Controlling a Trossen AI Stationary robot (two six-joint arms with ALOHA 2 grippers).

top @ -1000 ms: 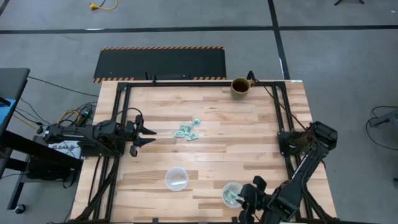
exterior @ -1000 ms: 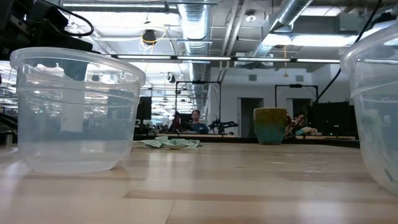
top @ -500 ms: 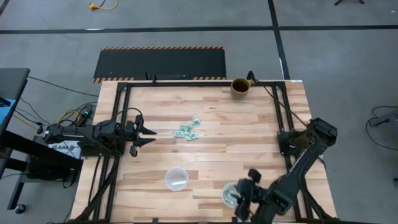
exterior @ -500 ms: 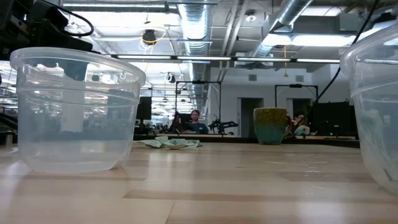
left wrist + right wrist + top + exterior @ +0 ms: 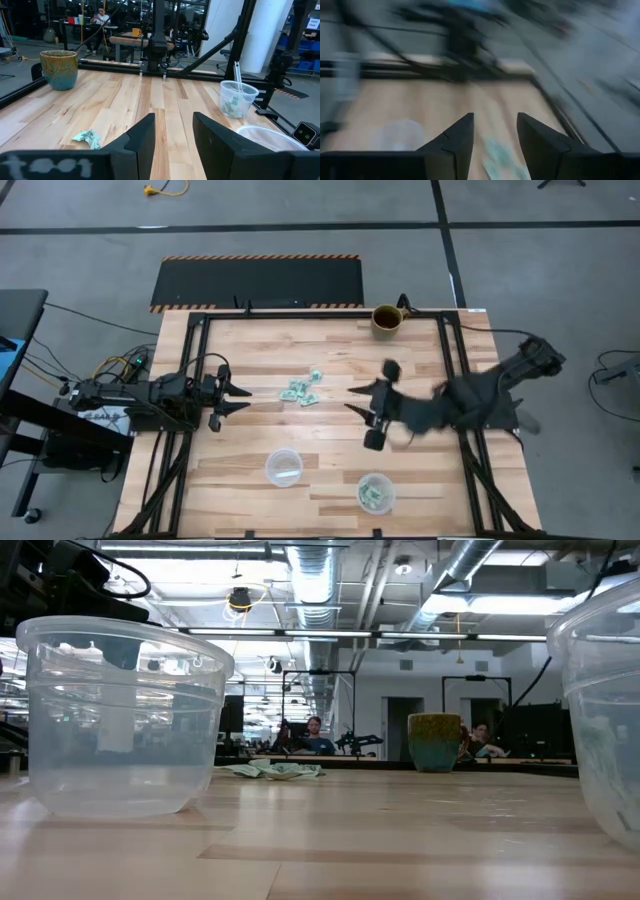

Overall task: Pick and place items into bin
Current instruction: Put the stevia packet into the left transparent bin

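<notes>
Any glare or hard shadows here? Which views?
Low view: bright ceiling lights behind the scene put white highlights on the rim of the clear round plastic cup and a sheen on the pale wooden table. Left wrist view: small reflections on the other clear cup. High view: even light, only soft shadows on the table.

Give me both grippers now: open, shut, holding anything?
Left gripper: open, empty, parked at the table's left side.
Right gripper: open, nothing between the fingers, over mid-table right of the green pieces.
</notes>
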